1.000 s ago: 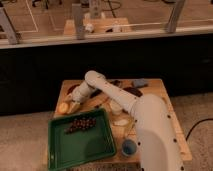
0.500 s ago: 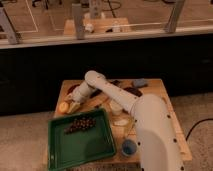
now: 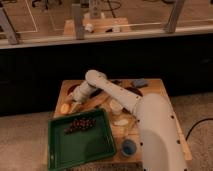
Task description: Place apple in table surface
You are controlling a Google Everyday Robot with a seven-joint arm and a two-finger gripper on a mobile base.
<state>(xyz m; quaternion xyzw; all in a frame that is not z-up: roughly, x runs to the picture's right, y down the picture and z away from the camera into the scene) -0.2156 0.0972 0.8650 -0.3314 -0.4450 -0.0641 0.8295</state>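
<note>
Light brown wooden rectangular table surface [image 3: 155, 90], set on a pale speckled floor before a dark low wall. Green rectangular plastic tray [image 3: 80, 145] at the table's front-left corner, holding a dark bunch of grapes [image 3: 80, 124]. Small round yellow-orange apple [image 3: 65, 108] just beyond the tray's far-left corner, on the wood. Gripper [image 3: 75, 105] on the white arm [image 3: 125, 100], just beside the apple; finger state cannot be told. Blue round cup [image 3: 128, 147] right of the tray. Pale banana [image 3: 121, 121] between tray and arm.
</note>
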